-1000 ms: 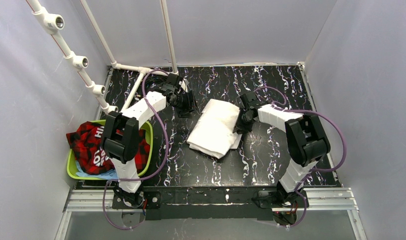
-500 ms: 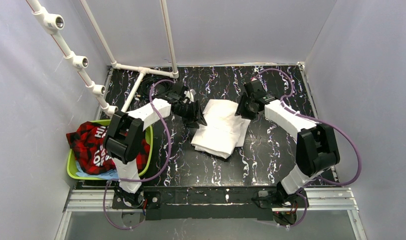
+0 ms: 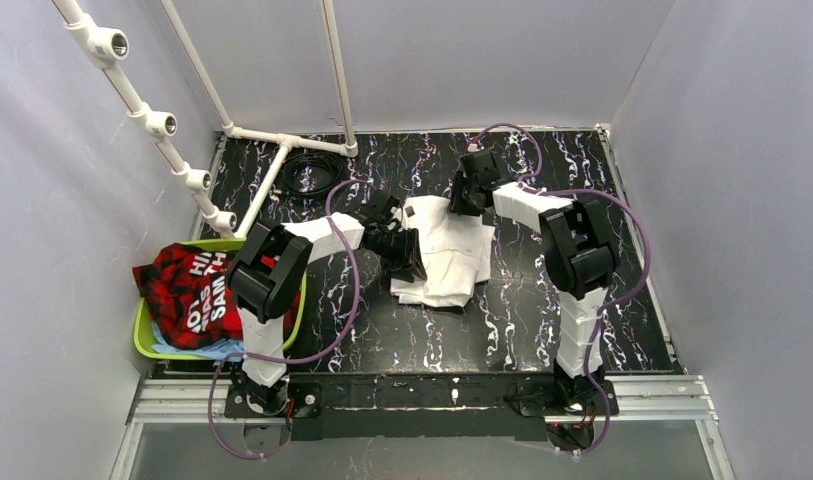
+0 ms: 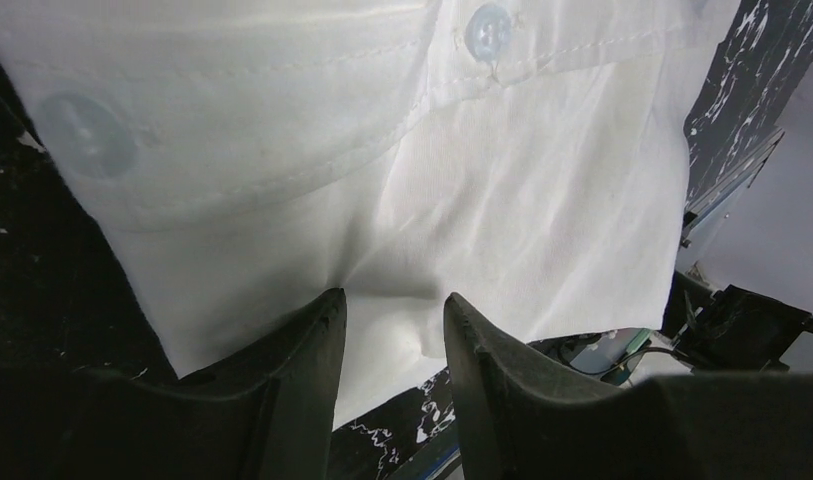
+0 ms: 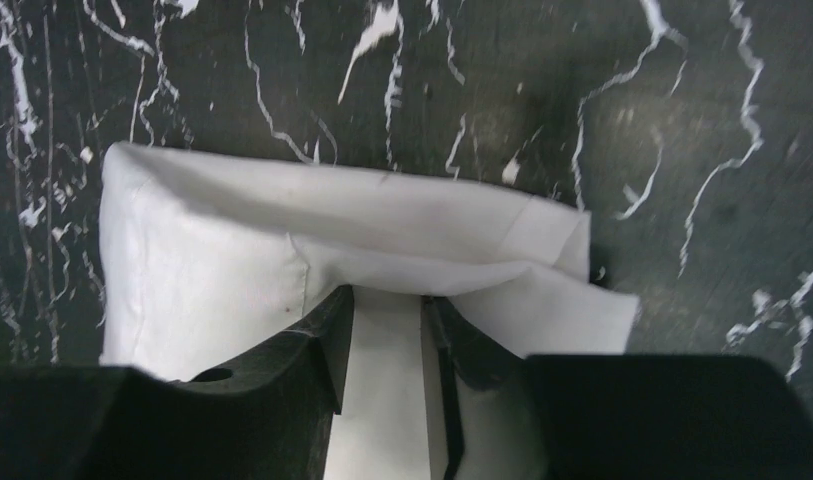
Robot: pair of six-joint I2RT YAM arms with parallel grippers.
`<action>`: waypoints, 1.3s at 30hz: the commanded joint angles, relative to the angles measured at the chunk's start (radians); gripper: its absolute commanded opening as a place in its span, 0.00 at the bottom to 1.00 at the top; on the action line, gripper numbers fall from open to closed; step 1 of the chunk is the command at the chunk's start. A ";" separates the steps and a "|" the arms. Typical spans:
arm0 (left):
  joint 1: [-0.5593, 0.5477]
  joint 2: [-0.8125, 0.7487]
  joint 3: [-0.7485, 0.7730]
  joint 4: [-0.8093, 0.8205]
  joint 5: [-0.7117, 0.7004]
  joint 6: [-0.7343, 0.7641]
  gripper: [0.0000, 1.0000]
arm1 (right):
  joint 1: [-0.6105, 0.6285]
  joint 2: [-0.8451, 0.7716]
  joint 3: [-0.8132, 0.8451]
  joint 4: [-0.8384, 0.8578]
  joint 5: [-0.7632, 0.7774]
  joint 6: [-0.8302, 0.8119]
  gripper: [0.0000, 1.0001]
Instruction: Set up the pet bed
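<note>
From the top camera, the white cloth (image 3: 452, 262) lies rumpled at the middle of the black marbled table (image 3: 362, 325), and both my arms reach in to it. My left gripper (image 3: 408, 258) sits on its left edge and my right gripper (image 3: 463, 197) on its far edge. At the table's left side a green basket (image 3: 140, 337) holds a red plaid garment (image 3: 182, 290), well apart from the cloth. On my left wrist camera, the left gripper (image 4: 392, 300) has its fingers (image 4: 317, 345) pressed down into the white cloth (image 4: 502, 200), with a puckered ridge of fabric between the open tips. Two pale buttons (image 4: 490, 30) show along a stitched band further up. On my right wrist camera, the right gripper (image 5: 387, 310) is partly open at the white cloth (image 5: 212, 260). The fingers stand a little apart with a strip of fabric between them, and a folded edge stands up off the table (image 5: 682, 120) just beyond the tips.
</note>
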 commanded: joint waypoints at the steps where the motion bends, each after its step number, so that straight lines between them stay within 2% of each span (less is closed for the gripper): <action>1: -0.003 -0.076 0.064 -0.138 -0.055 0.068 0.41 | -0.007 -0.248 0.128 0.026 0.070 -0.111 0.45; 2: 0.003 -0.033 0.104 -0.163 -0.056 0.072 0.43 | -0.008 -0.034 0.149 0.005 0.048 -0.112 0.47; 5: 0.034 -0.051 0.237 -0.209 -0.072 0.068 0.46 | -0.009 -0.112 0.152 -0.105 -0.021 -0.072 0.48; 7: 0.066 -0.044 0.326 -0.225 -0.073 0.050 0.48 | -0.008 -0.206 0.062 -0.150 -0.109 -0.042 0.46; 10: 0.100 0.030 0.441 -0.218 -0.060 0.024 0.48 | -0.007 -0.375 -0.162 -0.132 -0.206 0.009 0.35; 13: 0.104 0.145 0.563 -0.238 -0.058 0.034 0.45 | -0.006 -0.526 -0.363 -0.101 -0.288 0.030 0.19; 15: 0.104 0.213 0.620 -0.225 -0.046 0.030 0.44 | -0.004 -0.597 -0.474 -0.044 -0.374 0.023 0.17; 18: 0.104 0.305 0.684 -0.167 -0.003 0.001 0.43 | 0.014 -0.624 -0.565 0.018 -0.499 -0.015 0.16; 23: 0.102 0.379 0.689 -0.119 0.016 -0.035 0.41 | 0.020 -0.525 -0.631 0.032 -0.531 -0.027 0.14; 26: 0.103 0.370 0.639 -0.151 -0.039 -0.008 0.41 | 0.020 -0.473 -0.609 -0.088 -0.461 -0.058 0.13; 29: 0.109 0.343 0.580 -0.220 -0.150 0.013 0.39 | 0.014 -0.420 -0.538 -0.270 -0.311 -0.123 0.13; 33: 0.140 0.279 0.464 -0.266 -0.252 0.007 0.38 | -0.016 -0.341 -0.414 -0.405 -0.101 -0.156 0.13; 35: 0.153 0.234 0.403 -0.287 -0.277 0.017 0.38 | -0.031 -0.298 -0.340 -0.394 0.015 -0.167 0.15; 39: 0.157 0.103 0.242 -0.304 -0.278 0.050 0.38 | -0.050 -0.181 -0.169 -0.252 0.115 -0.196 0.19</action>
